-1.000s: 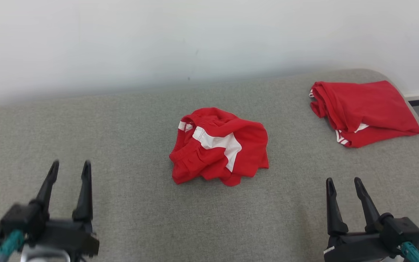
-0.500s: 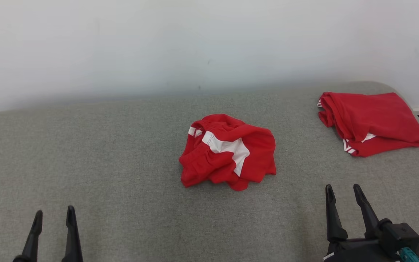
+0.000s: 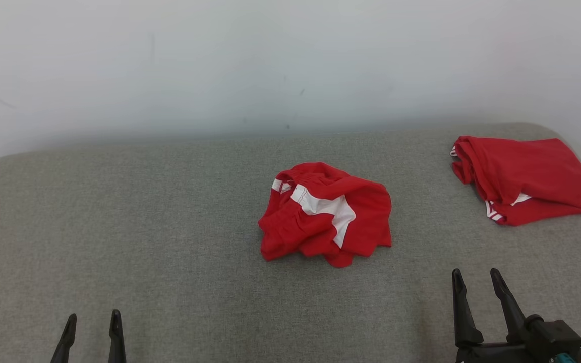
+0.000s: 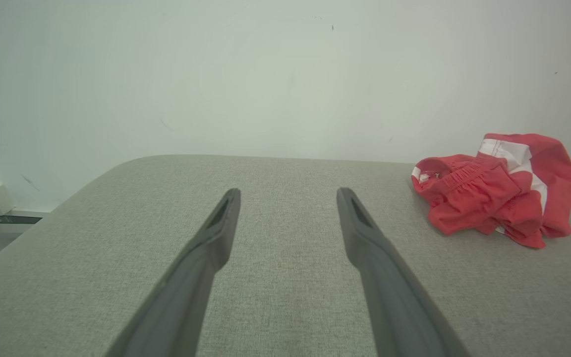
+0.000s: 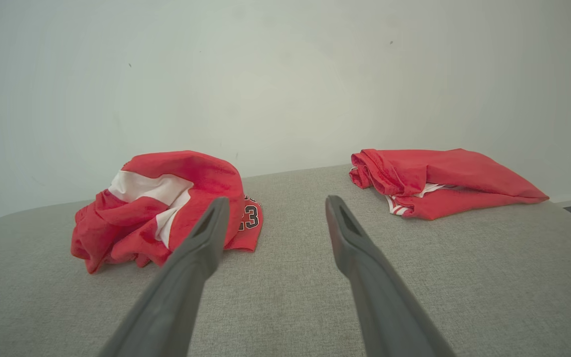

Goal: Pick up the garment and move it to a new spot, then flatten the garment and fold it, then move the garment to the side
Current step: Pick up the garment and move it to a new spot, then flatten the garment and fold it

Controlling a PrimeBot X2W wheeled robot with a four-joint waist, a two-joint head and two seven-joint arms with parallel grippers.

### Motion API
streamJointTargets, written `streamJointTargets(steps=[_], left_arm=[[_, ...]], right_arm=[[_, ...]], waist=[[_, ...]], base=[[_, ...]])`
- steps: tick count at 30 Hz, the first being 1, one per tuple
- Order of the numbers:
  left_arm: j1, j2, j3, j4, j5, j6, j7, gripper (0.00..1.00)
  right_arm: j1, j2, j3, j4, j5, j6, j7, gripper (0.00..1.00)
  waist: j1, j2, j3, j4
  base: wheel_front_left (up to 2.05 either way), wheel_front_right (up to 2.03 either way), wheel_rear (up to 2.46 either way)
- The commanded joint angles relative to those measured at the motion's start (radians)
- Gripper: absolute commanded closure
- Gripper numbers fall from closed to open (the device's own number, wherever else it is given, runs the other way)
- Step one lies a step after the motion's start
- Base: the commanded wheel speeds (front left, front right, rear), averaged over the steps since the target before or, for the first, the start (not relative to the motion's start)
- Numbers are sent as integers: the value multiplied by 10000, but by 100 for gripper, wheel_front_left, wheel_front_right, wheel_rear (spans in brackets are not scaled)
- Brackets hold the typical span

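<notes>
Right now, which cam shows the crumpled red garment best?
Head view: the crumpled red garment lies mid-frame, whole outline clear on the grey surface. Left wrist view has it side-on near the right edge. In the right wrist view, one finger of the right gripper crosses its right side.

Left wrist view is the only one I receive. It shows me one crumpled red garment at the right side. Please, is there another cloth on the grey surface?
Observer: Yes. A second red garment, roughly folded, lies at the far right corner of the grey surface, well apart from the crumpled garment.
Operator: Thank you. And the right claw, where is it, and does it hold something?
Observer: The right claw is near the front edge, to the right of the crumpled garment. It is open, empty and touches no cloth.
</notes>
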Motion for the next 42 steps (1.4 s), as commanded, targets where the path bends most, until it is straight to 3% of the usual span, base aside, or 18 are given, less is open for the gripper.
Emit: streamJointTargets(steps=[1,42], left_arm=[[58,-54,43,32,57,-7,-28,0],[-141,-152,213,288,93,-71,-29,0]], right_arm=[[64,7,-9,1,-25,9,-45,0],[158,7,-34,64,-101,9,-45,0]], waist=[[1,0,-8,31],[1,0,75,159]], base=[[0,0,0],[0,0,0]])
